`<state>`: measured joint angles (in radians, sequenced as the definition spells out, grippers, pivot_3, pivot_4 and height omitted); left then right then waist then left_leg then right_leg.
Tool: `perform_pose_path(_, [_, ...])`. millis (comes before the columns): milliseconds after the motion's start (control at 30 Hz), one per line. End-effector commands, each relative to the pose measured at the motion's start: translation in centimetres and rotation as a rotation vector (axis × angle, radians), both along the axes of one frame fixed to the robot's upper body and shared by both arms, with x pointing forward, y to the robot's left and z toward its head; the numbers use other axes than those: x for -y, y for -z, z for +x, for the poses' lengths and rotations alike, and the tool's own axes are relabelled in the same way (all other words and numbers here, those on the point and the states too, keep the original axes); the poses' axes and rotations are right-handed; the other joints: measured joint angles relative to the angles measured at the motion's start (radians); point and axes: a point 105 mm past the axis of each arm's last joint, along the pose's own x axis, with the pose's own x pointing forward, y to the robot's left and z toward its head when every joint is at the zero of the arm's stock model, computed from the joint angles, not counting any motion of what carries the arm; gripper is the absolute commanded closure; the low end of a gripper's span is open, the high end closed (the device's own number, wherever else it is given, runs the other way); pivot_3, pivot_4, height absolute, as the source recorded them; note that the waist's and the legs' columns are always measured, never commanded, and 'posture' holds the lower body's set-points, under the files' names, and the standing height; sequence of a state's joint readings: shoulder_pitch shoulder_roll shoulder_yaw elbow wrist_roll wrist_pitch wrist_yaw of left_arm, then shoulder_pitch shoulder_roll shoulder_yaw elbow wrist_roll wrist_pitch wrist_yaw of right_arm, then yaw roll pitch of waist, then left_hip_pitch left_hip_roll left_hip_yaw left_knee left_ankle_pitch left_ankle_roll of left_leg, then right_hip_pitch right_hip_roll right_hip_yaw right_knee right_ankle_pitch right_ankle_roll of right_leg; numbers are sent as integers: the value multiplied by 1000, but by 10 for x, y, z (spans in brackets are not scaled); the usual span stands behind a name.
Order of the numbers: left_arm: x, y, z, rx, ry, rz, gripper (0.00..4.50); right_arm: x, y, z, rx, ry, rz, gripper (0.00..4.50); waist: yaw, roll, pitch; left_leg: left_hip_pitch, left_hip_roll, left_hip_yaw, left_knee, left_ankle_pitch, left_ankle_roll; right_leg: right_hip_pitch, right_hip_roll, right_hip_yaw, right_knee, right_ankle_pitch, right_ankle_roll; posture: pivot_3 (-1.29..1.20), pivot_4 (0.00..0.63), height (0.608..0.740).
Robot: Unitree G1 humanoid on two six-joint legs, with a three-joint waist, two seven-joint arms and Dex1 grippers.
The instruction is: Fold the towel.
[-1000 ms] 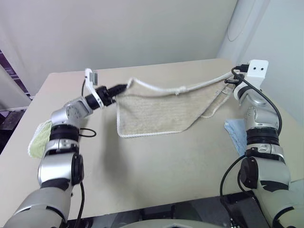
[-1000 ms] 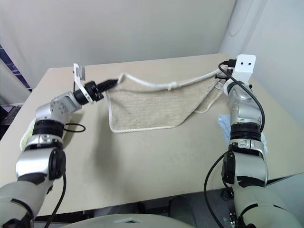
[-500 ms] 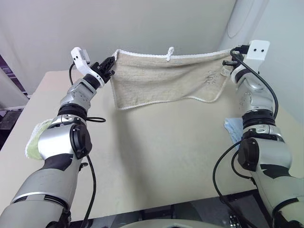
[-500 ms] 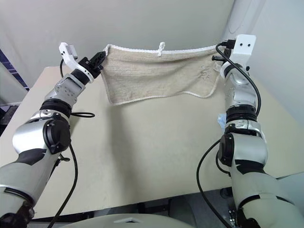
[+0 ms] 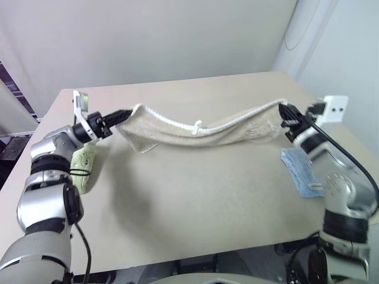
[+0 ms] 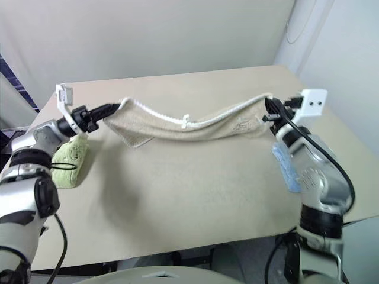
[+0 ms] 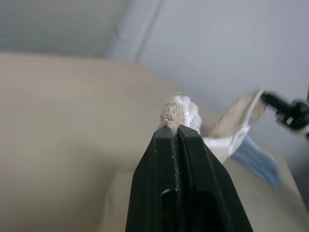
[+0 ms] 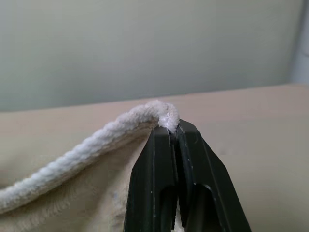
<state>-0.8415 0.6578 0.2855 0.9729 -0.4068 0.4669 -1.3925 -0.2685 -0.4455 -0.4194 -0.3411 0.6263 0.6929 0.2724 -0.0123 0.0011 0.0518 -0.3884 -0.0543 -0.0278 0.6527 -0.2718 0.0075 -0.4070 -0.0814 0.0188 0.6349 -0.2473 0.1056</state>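
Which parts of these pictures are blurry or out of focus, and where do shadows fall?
Left wrist view: the fingers are fairly sharp, while the table and blue towel behind are soft. Right wrist view: the towel cord is crisp, the wall blurred. Left eye view: a soft shadow lies on the table under the hanging towel.

The towel hangs folded over itself, so its lower layer cannot be made out. Each pinched corner is buried between closed fingers, with a tuft showing past the left gripper and the right gripper. The blue cloth is partly covered by the right arm. The green cloth lies partly behind the left arm.
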Motion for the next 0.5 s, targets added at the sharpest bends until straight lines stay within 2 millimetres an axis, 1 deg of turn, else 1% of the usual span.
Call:
perform_pose_path(33, [2,-8,-15,27,73,44,4467,2,-3,-24,-8,-59,8,4500,2,-1,-1,0,0,0,1,0,0,0,0,0,0,0,0,0,0,740])
perform_pose_path(133, [3,9,-41,13,164,143,4467,3,18,-46,-92,-129,-22,4500,2,-2,-1,0,0,0,2,0,0,2,-1,0,-1,0,0,0,0,740])
perform_pose_path(200, [1,22,-59,-13,209,205,4467,3,29,-60,-142,-171,-35,4500,-1,-2,-1,0,0,0,2,0,0,1,-2,1,-1,0,-1,0,0,740])
perform_pose_path(267, [-1,32,-72,-41,228,232,4467,5,36,-72,-178,-202,-29,4500,-1,-2,-2,1,1,1,1,0,0,1,-2,2,-2,0,-2,0,0,740])
perform_pose_path(300, [-3,37,-79,-58,235,246,4467,7,42,-81,-203,-219,-14,4500,0,-2,-2,1,1,1,1,0,0,1,-2,2,-2,-2,-4,0,0,740])
perform_pose_path(367, [-7,46,-93,-97,243,259,4467,16,52,-98,-250,-234,16,4500,3,-3,-2,1,2,0,0,0,0,1,-2,2,-2,-2,-5,0,0,740])
perform_pose_path(433, [-10,52,-103,-120,244,281,4467,28,60,-111,-289,-217,36,4500,5,-3,-3,1,2,0,0,-1,0,2,-2,1,-3,-2,-6,0,0,740])
perform_pose_path(500, [-14,55,-112,-145,248,295,4467,35,68,-123,-331,-217,34,4500,5,-3,-3,1,2,1,0,-1,0,3,-3,1,-4,-3,-6,0,0,740])
